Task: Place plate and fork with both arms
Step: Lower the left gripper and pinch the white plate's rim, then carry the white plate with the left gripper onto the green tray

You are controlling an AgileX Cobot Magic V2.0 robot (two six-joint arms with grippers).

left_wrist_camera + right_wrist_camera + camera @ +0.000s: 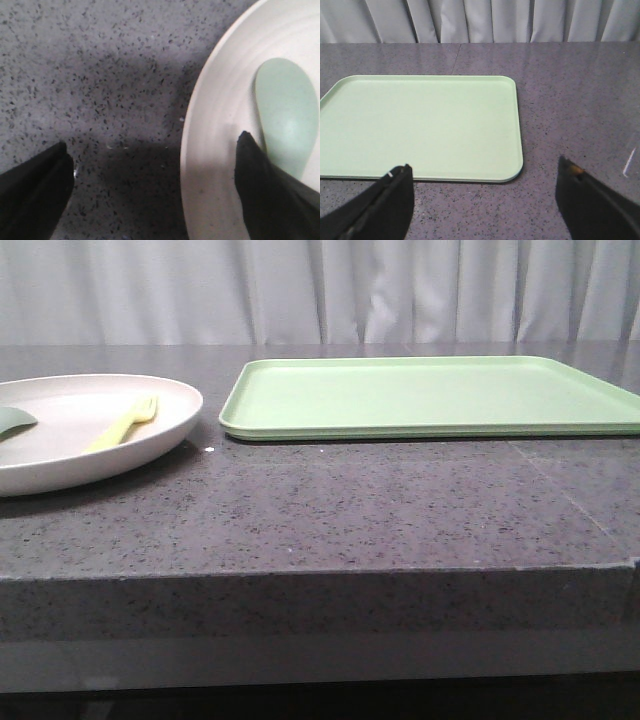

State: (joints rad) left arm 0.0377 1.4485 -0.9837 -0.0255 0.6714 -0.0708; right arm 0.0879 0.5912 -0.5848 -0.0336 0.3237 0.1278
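Note:
The cream-white plate [60,455] sits at the table's left in the front view. The pale yellow fork [125,423] lies in it, beside a sage-green curved piece [14,420]. In the left wrist view my left gripper [155,150] is open just above the plate's rim [205,165]: one finger over the plate's inside next to the green piece [286,115], the other over the bare tabletop. My right gripper [484,172] is open and empty above the tabletop, just in front of the near corner of the light green tray [420,125]. Neither gripper shows in the front view.
The flat light green tray [430,395] lies at the back centre and right of the dark speckled stone table [350,520]. A white curtain hangs behind. The table's front edge is near the camera.

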